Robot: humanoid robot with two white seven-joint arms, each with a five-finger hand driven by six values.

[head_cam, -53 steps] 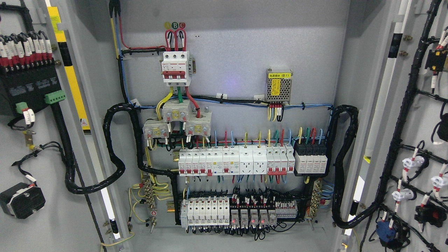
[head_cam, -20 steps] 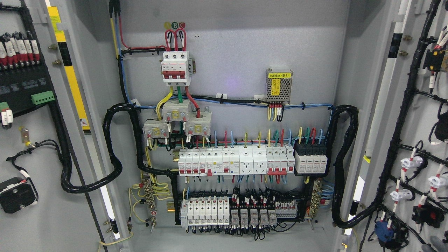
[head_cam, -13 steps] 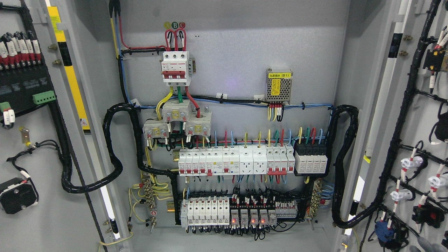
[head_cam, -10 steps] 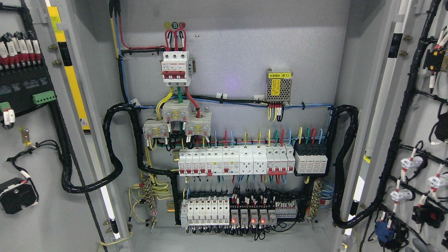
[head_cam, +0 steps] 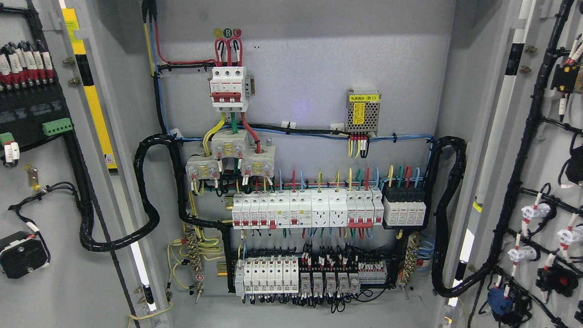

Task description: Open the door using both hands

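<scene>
Doors both swung wide: left door (head_cam: 54, 218) fills the picture's left edge with its inner face showing, right door (head_cam: 546, 182) does the same at the right edge, and the cabinet (head_cam: 319, 59) interior is fully exposed between them. No robot hand or arm shows anywhere in frame, so whether either hand is released, clenched or grasping cannot be told. On the grey back panel, a white three-pole main breaker (head_cam: 230, 89) with red toggles sits upper centre, red wire loops above it. Right of it, a small perforated metal power supply (head_cam: 363, 112) with a yellow label. Below, a long row of white breakers (head_cam: 305, 209) with two socket modules in the middle, then a black-topped block (head_cam: 404, 206) at its right end. Lower row holds more white breakers and relays (head_cam: 314, 275). Thick black cable conduit (head_cam: 150, 191) loops from the panel out to the left door; a matching conduit (head_cam: 448, 214) loops to the right door. Left door carries a black terminal unit (head_cam: 32, 109) with a green connector; right door carries black harness (head_cam: 524, 159) branching to white and red-tagged plugs. Yellow-black strip (head_cam: 93, 91) runs down the left door edge.
</scene>
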